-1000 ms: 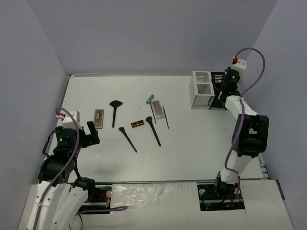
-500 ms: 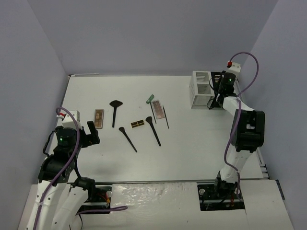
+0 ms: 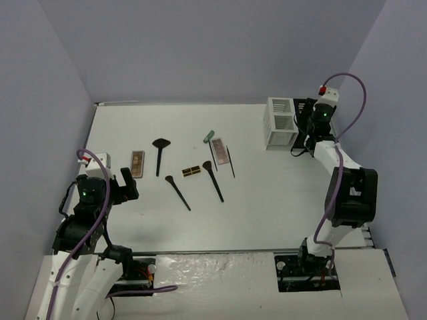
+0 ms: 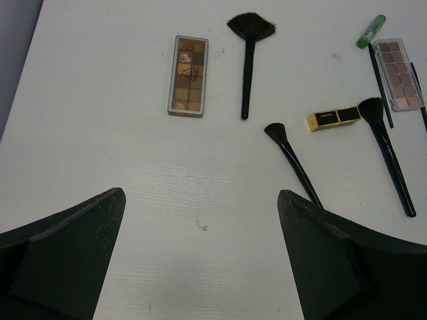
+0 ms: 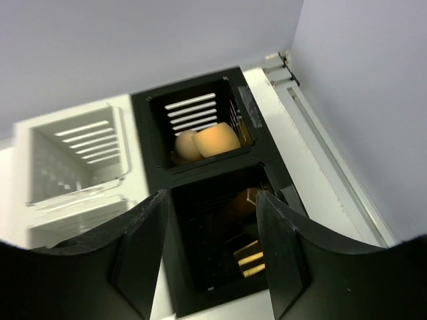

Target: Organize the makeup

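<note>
The makeup lies loose mid-table: a brown palette (image 3: pixel 137 163) (image 4: pixel 187 75), a fan brush (image 3: pixel 160 153) (image 4: pixel 249 53), a small brush (image 3: pixel 177 192) (image 4: pixel 291 153), a black-gold case (image 3: pixel 191 172) (image 4: pixel 333 119), a longer brush (image 3: pixel 213 180) (image 4: pixel 387 150), a pink palette (image 3: pixel 218 151) (image 4: pixel 398 73) and a green tube (image 3: pixel 208 137) (image 4: pixel 370 31). My left gripper (image 3: pixel 127 185) (image 4: pixel 200 200) hangs open and empty near the left edge. My right gripper (image 3: pixel 308 130) (image 5: pixel 212 200) is open above the black organizer (image 5: pixel 153 133); two beige sponges (image 5: pixel 207 142) fill the far cell, a gold-striped case (image 5: pixel 248 260) the near one.
A white slatted organizer (image 3: pixel 281 123) (image 5: pixel 73 157) stands just left of the black one at the back right. A thin black brush (image 3: pixel 231 162) lies beside the pink palette. The purple walls close in on the left, back and right.
The right gripper's jaws have parted over the black organizer's near cell, and its wrist has shifted slightly. The left arm has not moved.
</note>
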